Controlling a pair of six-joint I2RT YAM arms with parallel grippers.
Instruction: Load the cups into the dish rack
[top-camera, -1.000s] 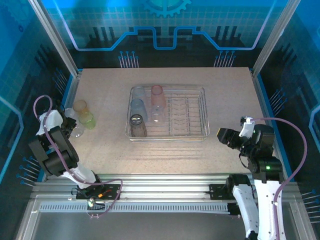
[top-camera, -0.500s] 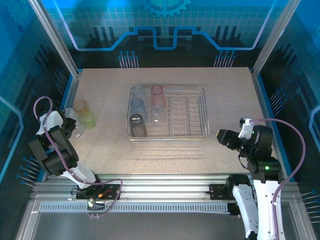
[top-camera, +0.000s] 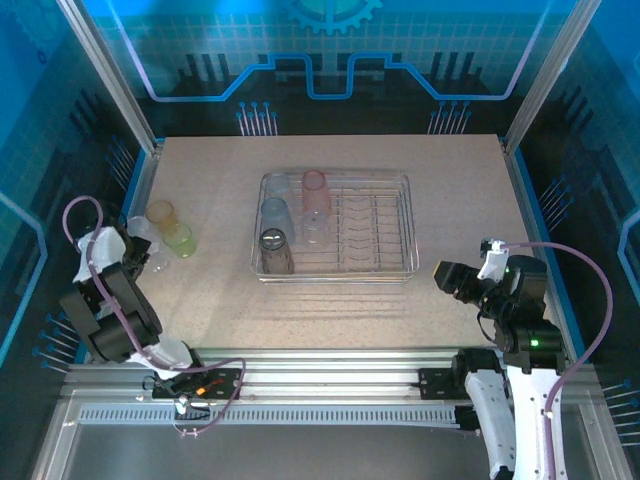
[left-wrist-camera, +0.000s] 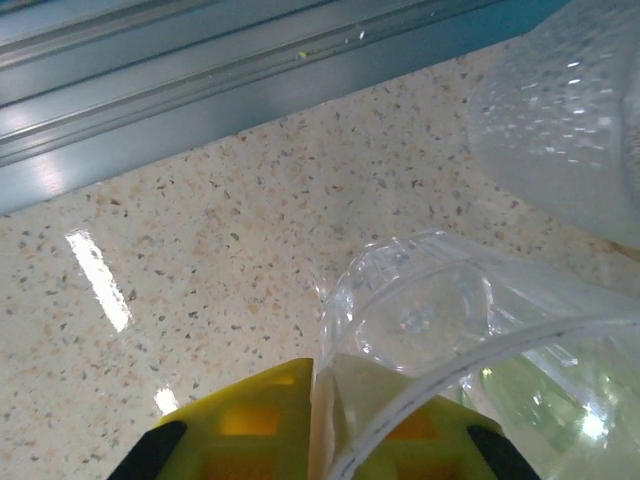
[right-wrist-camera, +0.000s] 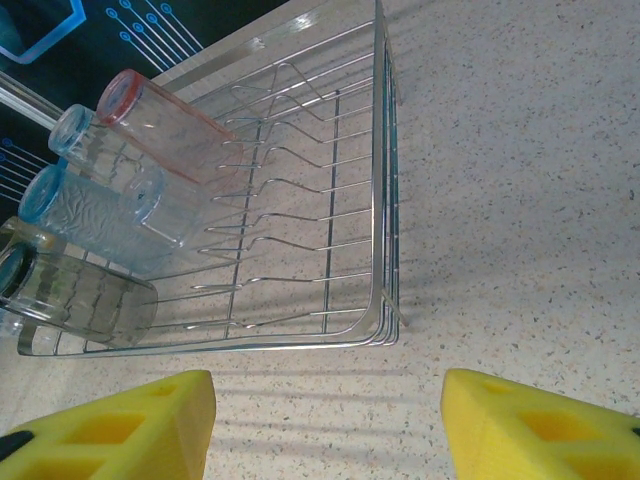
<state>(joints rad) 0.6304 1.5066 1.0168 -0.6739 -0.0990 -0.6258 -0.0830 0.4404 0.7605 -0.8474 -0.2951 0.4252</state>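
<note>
The dish rack (top-camera: 385, 262) (right-wrist-camera: 380, 200) sits mid-table with several cups in its left side: smoky grey (top-camera: 275, 250) (right-wrist-camera: 70, 295), pale blue (top-camera: 276, 215) (right-wrist-camera: 90, 220), pink-red (top-camera: 316, 190) (right-wrist-camera: 170, 125) and a clear one (top-camera: 316, 228). At the table's left edge stand an amber cup (top-camera: 160, 214), a yellow-green cup (top-camera: 181, 239) (left-wrist-camera: 545, 400) and clear cups. My left gripper (top-camera: 140, 256) (left-wrist-camera: 320, 375) is shut on the wall of a clear cup (left-wrist-camera: 440, 320), one finger inside. My right gripper (top-camera: 446, 273) (right-wrist-camera: 330, 430) hangs open right of the rack, holding nothing.
Another clear textured cup (left-wrist-camera: 570, 110) stands just beyond the held one. The metal rail at the table's left edge (left-wrist-camera: 200, 80) runs close behind the cups. Bare tabletop (top-camera: 330, 310) lies between the rack and the arm bases.
The left arm has shifted slightly toward the near edge with the clear cup, and the yellow-green cup has nudged a little right. The right arm has sunk slightly.
</note>
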